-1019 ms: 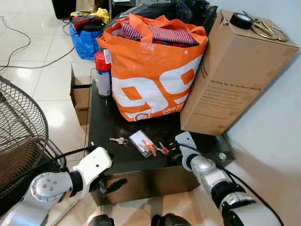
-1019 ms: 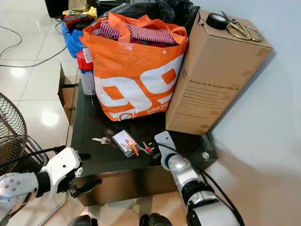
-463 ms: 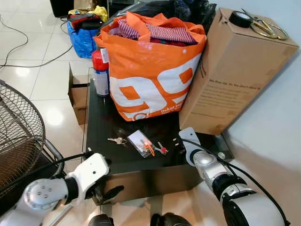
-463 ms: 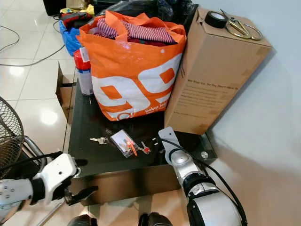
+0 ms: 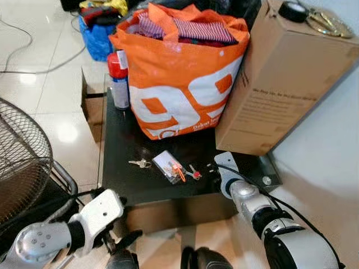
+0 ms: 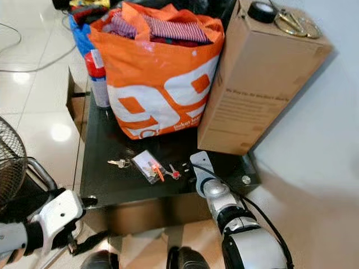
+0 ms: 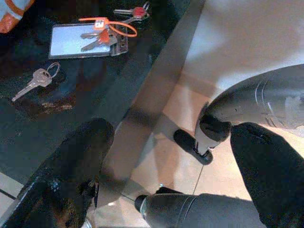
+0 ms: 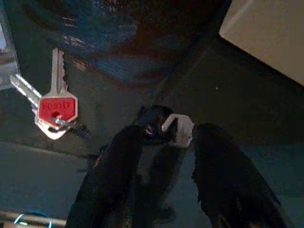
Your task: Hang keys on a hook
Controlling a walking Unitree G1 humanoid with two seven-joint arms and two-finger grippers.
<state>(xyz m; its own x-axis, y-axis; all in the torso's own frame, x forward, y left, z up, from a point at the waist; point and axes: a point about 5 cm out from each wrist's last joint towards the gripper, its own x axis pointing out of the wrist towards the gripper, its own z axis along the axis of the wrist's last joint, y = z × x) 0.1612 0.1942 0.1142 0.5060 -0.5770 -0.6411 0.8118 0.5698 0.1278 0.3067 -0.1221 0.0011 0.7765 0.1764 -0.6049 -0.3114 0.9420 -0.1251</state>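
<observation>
1. Keys with a red plastic head lie flat on the glossy black low table, toward its front edge, just beside a clear plastic card sleeve with an orange tie.
2. Further to my left on the same tabletop sits a single silver key on a small ring, apart from the sleeve.
3. My right gripper hovers just over the tabletop near the red-headed keys but not touching them; my two black fingers are spread, and between their tips sits a small white hook-shaped piece, which I cannot tell whether they touch.
4. My left gripper is held out in front of the table's front edge over the pale tiled floor, its fingers wide apart and holding nothing.
5. Behind the keys stands a big orange and white shopping bag stuffed with striped cloth, touching a tall brown cardboard box on its right.
6. On top of the box rest a black roll of tape and brass-coloured scissors.
7. A red-capped spray can stands at the bag's left, and a wire fan guard is on the floor at my far left.
</observation>
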